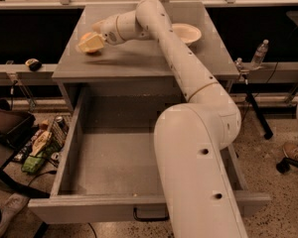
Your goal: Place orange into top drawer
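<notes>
Right against end effector: orange, on cabinet

High camera behind the arm looks down: top drawer near, tool far-left over cabinet.

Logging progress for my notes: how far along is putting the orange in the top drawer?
Done: the top drawer stands open. In hand: the tool is at the orange, over the cabinet top. Left: moving the orange into the drawer.
</notes>
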Motion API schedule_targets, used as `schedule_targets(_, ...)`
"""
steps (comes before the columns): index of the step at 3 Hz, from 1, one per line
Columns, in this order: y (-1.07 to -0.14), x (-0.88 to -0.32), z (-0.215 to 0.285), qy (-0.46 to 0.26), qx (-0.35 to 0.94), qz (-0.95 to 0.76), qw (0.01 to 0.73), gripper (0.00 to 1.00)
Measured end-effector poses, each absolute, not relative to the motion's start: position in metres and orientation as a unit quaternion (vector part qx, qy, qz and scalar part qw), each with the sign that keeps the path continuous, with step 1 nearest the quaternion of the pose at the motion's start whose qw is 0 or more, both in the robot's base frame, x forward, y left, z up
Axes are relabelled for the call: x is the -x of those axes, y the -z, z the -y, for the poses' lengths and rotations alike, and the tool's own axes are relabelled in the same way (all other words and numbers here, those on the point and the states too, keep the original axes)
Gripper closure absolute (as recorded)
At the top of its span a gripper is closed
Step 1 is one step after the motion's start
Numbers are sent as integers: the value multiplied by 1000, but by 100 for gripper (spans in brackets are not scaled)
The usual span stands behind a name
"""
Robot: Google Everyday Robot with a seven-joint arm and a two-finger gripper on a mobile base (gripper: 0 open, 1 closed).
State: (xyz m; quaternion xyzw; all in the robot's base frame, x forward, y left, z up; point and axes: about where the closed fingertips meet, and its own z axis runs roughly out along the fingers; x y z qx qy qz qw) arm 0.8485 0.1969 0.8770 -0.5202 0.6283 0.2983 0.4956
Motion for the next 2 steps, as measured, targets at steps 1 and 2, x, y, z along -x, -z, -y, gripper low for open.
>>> schedule_targets(1, -859, -852, -198, -266, 527, -650, 479, 50)
schedule_targets(2, -855, -852, -199, -263, 529, -651, 476, 81)
